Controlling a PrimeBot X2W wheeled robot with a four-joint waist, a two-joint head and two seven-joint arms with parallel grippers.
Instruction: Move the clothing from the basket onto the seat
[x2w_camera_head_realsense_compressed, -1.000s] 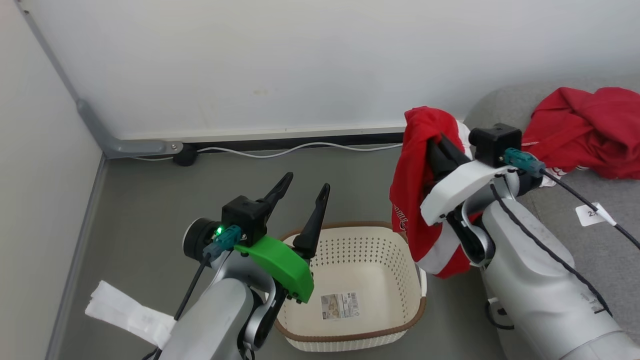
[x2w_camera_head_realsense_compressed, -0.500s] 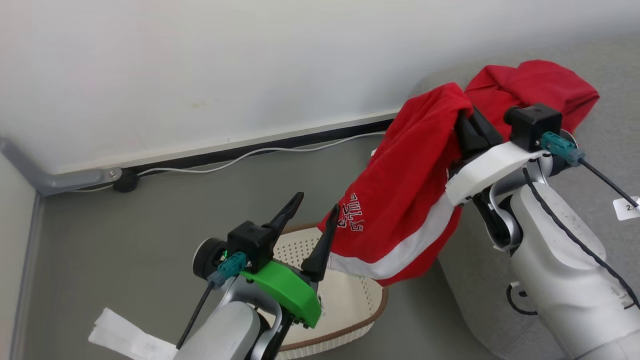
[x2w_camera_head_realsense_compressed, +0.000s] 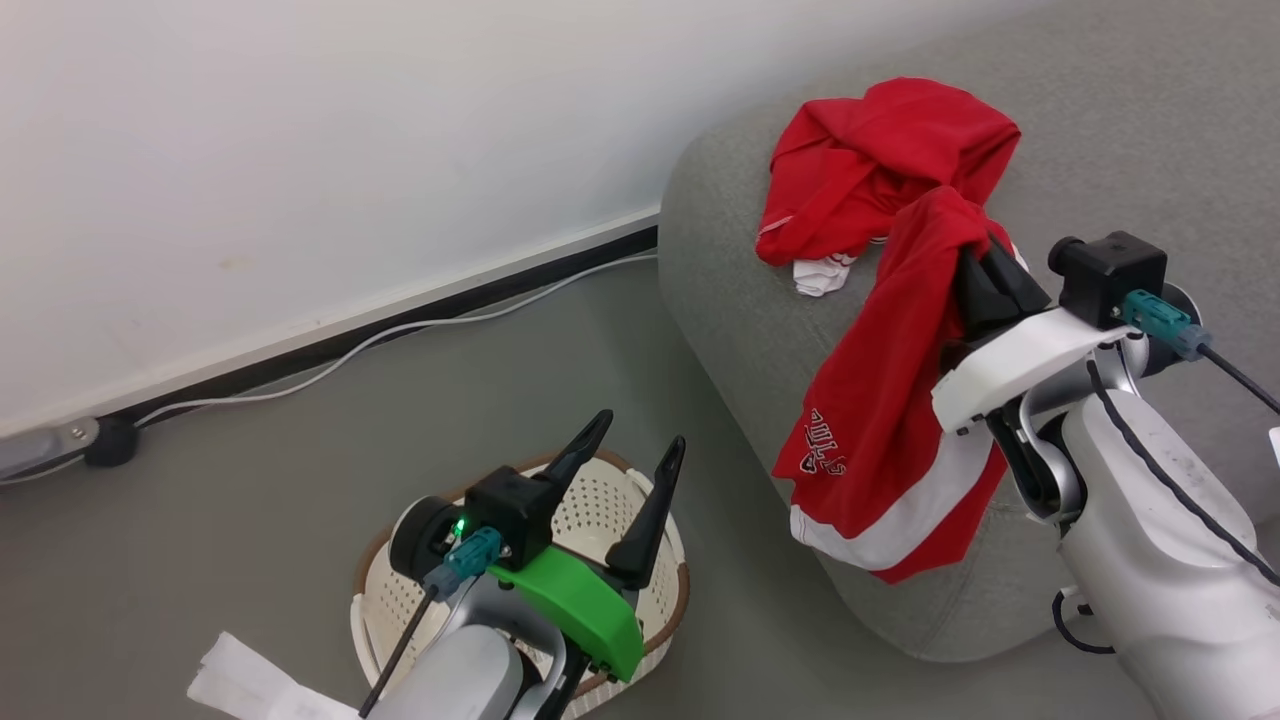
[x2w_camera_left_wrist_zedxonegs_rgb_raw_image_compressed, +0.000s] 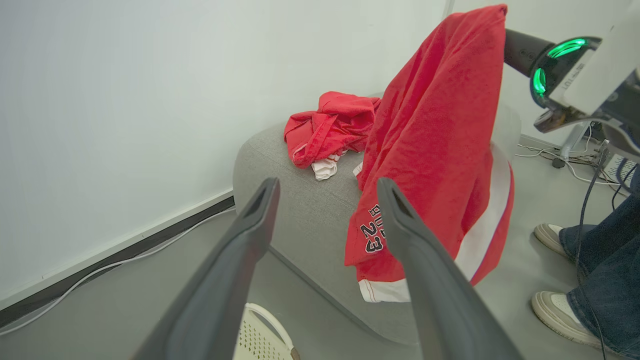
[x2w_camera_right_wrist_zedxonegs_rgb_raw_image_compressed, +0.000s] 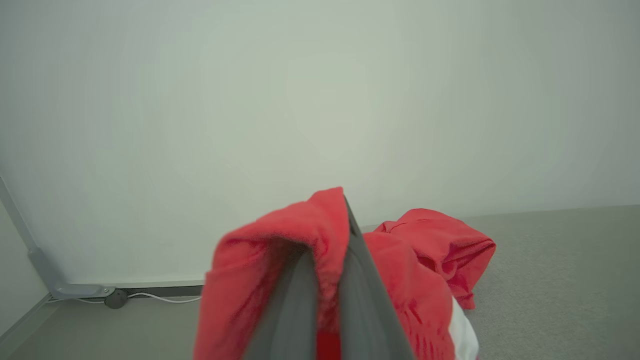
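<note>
My right gripper (x2w_camera_head_realsense_compressed: 978, 255) is shut on a red garment with a broad white stripe (x2w_camera_head_realsense_compressed: 885, 400). The garment hangs down over the rounded end of the grey seat (x2w_camera_head_realsense_compressed: 730, 300). In the right wrist view the two fingers (x2w_camera_right_wrist_zedxonegs_rgb_raw_image_compressed: 300, 300) pinch the red fabric (x2w_camera_right_wrist_zedxonegs_rgb_raw_image_compressed: 260, 280). A second crumpled piece of red clothing (x2w_camera_head_realsense_compressed: 880, 160) with white lining lies on the seat just beyond. My left gripper (x2w_camera_head_realsense_compressed: 642, 428) stands open and empty above the cream basket (x2w_camera_head_realsense_compressed: 668, 612), whose inside is largely hidden by the arm. The left wrist view shows the hanging garment (x2w_camera_left_wrist_zedxonegs_rgb_raw_image_compressed: 440, 140) past its spread fingers (x2w_camera_left_wrist_zedxonegs_rgb_raw_image_compressed: 260, 215).
A white wall with a dark baseboard and a white cable (x2w_camera_head_realsense_compressed: 400, 335) runs behind. A white crumpled sheet (x2w_camera_head_realsense_compressed: 240, 680) sticks out from my left arm over the grey floor by the basket. A person's shoes and jeans (x2w_camera_left_wrist_zedxonegs_rgb_raw_image_compressed: 565, 300) stand to the right of the seat.
The head camera has swung right, bringing the seat into view. My right gripper has carried the striped garment from beside the basket to over the seat's end. The left gripper stays open.
</note>
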